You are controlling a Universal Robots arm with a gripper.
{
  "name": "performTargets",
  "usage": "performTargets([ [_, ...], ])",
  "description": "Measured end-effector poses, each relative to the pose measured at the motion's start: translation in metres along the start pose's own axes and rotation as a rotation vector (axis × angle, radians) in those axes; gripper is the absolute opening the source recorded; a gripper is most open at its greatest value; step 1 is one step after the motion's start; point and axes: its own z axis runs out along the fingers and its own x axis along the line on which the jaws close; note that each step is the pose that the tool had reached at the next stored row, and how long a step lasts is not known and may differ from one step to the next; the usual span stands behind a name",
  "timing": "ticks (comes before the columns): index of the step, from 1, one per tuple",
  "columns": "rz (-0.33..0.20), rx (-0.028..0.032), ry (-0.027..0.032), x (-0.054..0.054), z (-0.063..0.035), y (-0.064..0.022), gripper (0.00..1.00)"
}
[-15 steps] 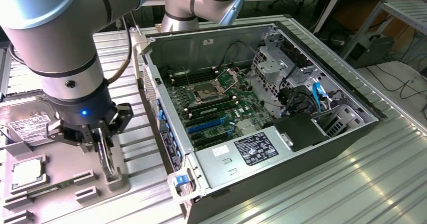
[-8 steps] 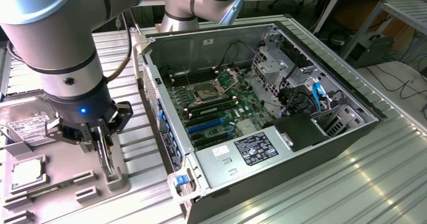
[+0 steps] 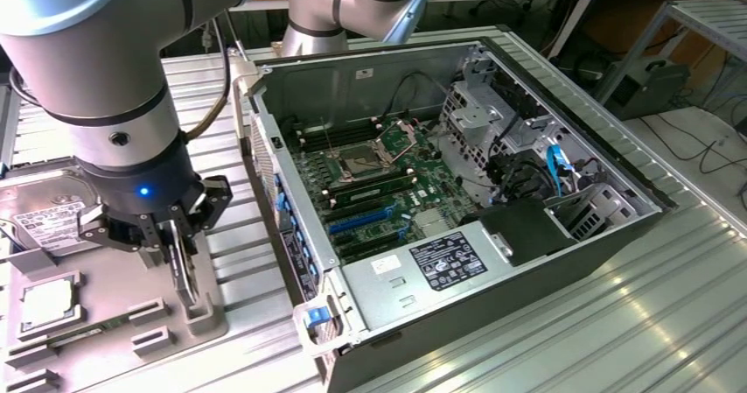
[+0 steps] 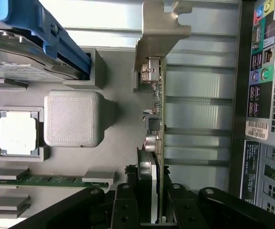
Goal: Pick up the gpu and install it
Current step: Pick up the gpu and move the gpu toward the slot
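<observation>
End effector [image 3: 173, 235] partly closed, fingers clamped on both faces of the gpu [image 4: 160, 124]. The card stands on edge at the grey holder tray [image 4: 113, 152] on the exterior view's left; cannot tell whether it is clear of its slot. Hard drive [image 3: 52, 222], CPU chip [image 4: 17, 132] and memory stick [image 4: 51, 180] sit in other tray pockets. Open computer case [image 3: 467, 192] lies just beside the tray on the tabletop [image 3: 653, 305].
</observation>
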Motion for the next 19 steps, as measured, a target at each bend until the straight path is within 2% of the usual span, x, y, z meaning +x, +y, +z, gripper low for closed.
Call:
performTargets([
  [19, 0.000, -0.0001, -0.0001, 0.0000, -0.0093, -0.0009, 0.28],
])
